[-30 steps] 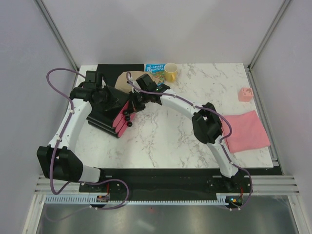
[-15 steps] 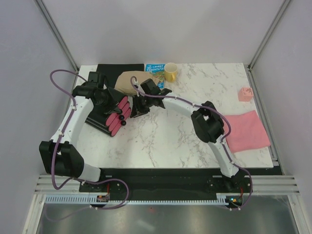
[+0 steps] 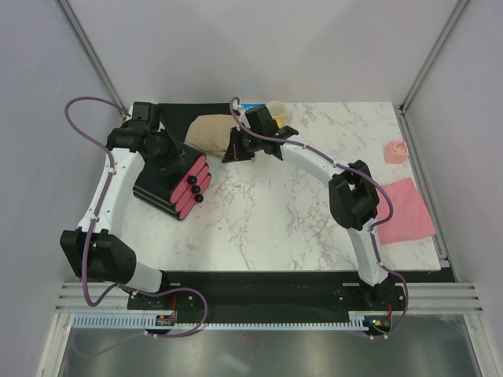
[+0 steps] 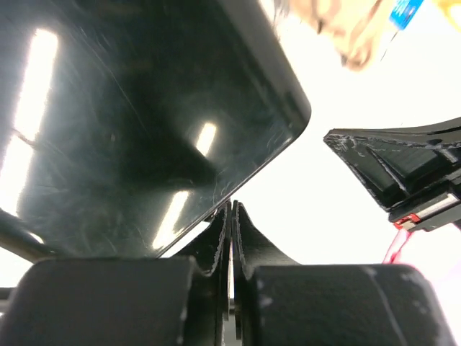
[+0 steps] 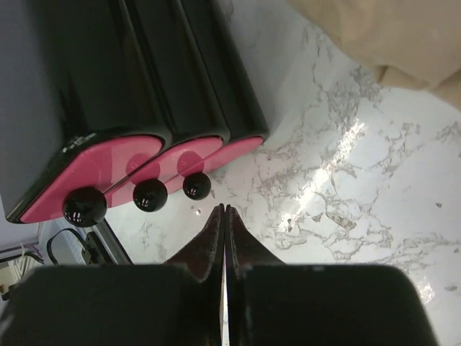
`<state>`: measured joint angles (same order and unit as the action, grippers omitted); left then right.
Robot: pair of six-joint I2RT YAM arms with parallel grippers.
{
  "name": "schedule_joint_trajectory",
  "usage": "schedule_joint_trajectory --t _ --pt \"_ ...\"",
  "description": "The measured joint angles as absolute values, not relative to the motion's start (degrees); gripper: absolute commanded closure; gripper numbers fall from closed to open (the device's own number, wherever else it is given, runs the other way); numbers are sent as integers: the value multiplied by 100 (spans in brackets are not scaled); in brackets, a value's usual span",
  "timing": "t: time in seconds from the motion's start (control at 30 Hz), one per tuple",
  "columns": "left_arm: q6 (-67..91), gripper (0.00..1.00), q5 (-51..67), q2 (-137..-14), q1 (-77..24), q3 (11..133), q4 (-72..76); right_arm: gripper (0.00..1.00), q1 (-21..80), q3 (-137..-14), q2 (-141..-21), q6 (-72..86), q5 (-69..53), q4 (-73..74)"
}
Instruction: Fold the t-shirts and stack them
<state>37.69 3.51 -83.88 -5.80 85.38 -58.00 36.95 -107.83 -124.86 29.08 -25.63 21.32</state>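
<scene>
The tan t-shirt (image 3: 207, 132) lies bunched at the far left-centre of the table; it also shows in the right wrist view (image 5: 392, 36) and the left wrist view (image 4: 347, 32). The pink t-shirt (image 3: 401, 210) lies flat at the right edge. My left gripper (image 3: 173, 155) is shut and empty, resting over the black top of the drawer box (image 4: 144, 122); its tips show in the left wrist view (image 4: 232, 205). My right gripper (image 3: 228, 155) is shut and empty beside the tan shirt's right edge, above the table (image 5: 225, 207).
The pink-and-black drawer box (image 3: 174, 182) with three black knobs (image 5: 151, 194) stands at the left. A black mat (image 3: 185, 110), a blue book (image 3: 251, 107) and a yellow mug (image 3: 277, 115) are along the far edge. A small pink block (image 3: 395, 151) sits at the right.
My right gripper has pulled back from the drawer box toward the far edge, beside the tan shirt. My left arm has shifted left and back. More of the tan shirt shows.
</scene>
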Motion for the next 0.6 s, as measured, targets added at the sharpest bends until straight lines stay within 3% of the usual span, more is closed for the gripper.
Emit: schedule_joint_trajectory --t 0.23,0.6 --pt "3590 98 -23 -8484 -414 8726 -5758 100 3774 -11638 -13089 3072 -2659 2012" --pt "3511 98 -637 -8650 150 8499 -5474 100 3817 -11563 -13620 3765 -2934 1533"
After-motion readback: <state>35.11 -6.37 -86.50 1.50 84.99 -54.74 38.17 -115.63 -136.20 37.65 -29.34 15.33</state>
